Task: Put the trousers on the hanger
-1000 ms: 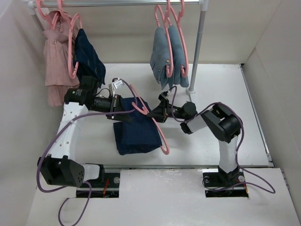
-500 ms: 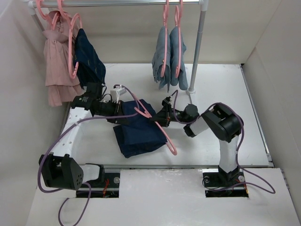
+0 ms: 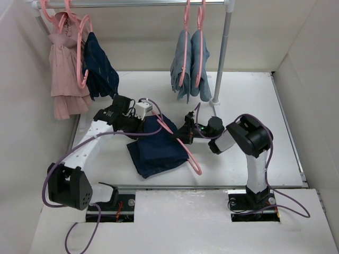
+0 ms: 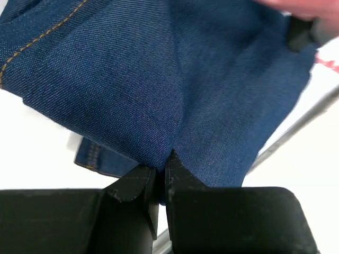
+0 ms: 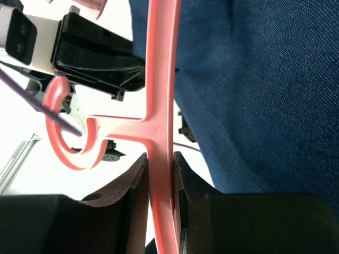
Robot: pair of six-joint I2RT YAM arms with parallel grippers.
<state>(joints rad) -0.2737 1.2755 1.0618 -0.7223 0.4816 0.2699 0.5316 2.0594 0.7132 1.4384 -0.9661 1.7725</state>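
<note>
The dark navy trousers point(image 3: 156, 148) lie folded on the white table, partly through the pink hanger point(image 3: 183, 145). My left gripper point(image 3: 142, 123) is shut on a pinched fold of the trousers point(image 4: 159, 95) at their far edge. My right gripper point(image 3: 183, 133) is shut on the hanger's bar point(image 5: 160, 159) just below the hook point(image 5: 69, 132), holding it tilted over the cloth. Navy denim point(image 5: 254, 95) fills the right of the right wrist view.
A clothes rail point(image 3: 132, 3) spans the back on a post point(image 3: 222, 53). Pink garments point(image 3: 66, 63) and another navy garment point(image 3: 100, 66) hang at left; pale blue jeans point(image 3: 190, 63) hang on pink hangers at centre. Walls enclose the table.
My left gripper has moved down with the trousers' edge. The hanger has swung lower and nearer. The pale jeans on the rail are still swaying.
</note>
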